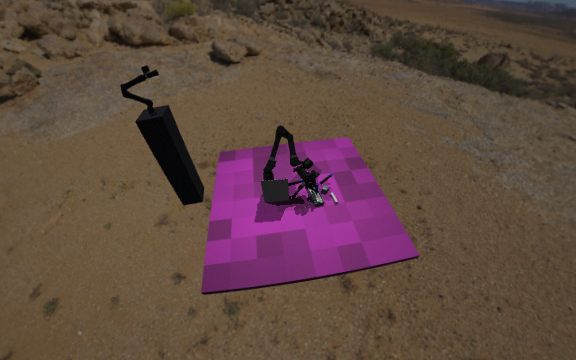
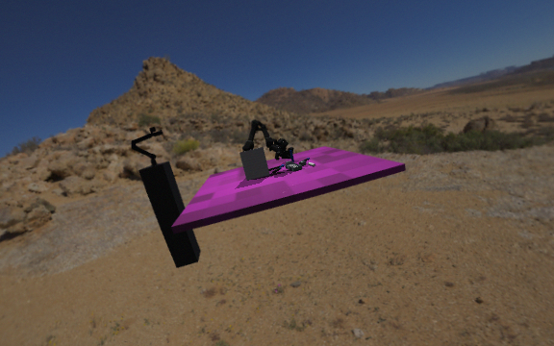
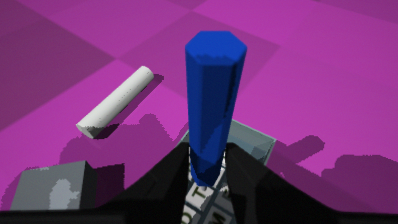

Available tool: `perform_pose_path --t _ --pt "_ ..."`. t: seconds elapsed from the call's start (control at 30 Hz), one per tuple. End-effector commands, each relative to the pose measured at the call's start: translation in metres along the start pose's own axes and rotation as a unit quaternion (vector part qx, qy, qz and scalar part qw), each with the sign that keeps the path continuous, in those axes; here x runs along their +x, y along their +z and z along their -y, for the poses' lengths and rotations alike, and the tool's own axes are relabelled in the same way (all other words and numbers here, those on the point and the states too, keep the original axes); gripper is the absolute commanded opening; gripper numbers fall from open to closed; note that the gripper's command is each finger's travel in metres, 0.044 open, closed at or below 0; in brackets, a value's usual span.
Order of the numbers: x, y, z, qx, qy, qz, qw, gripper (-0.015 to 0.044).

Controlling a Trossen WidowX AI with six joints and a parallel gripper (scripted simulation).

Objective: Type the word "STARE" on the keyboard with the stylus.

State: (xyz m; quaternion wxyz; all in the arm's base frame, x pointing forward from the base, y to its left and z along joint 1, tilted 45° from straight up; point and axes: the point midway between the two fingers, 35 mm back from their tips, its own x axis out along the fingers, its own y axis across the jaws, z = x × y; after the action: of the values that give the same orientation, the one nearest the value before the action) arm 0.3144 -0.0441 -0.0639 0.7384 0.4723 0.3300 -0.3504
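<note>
My gripper (image 3: 207,150) is shut on the blue stylus (image 3: 215,85) (image 1: 316,186), which stands roughly upright between the fingers. The small grey keyboard (image 3: 254,139) (image 1: 316,199) (image 2: 293,166) with white letter keys lies beneath the gripper. In the wrist view the T key (image 3: 199,194) shows just below the stylus's lower end, with an M key close by at the right. The fingers and stylus hide much of the keyboard. Whether the stylus touches a key cannot be told.
A white cylinder (image 3: 116,102) (image 1: 334,198) (image 2: 312,164) and a grey block (image 3: 50,187) (image 1: 325,190) lie beside the keyboard. A blue-ended pen (image 1: 326,178) lies behind them. A large grey box (image 1: 275,191) (image 2: 254,163) stands near the arm's base. A black pillar (image 1: 170,160) (image 2: 165,211) stands beyond the magenta table (image 1: 268,280).
</note>
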Motion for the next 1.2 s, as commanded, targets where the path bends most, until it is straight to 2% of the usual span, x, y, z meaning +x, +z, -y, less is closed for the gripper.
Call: perform_pose_path --t 0.0,1.17 --pt "0.0004 0.0013 -0.0033 0.002 0.002 0.003 1.000 0.0081" --pt "0.0042 -0.0051 -0.0047 0.002 0.002 0.003 1.000 0.0081"
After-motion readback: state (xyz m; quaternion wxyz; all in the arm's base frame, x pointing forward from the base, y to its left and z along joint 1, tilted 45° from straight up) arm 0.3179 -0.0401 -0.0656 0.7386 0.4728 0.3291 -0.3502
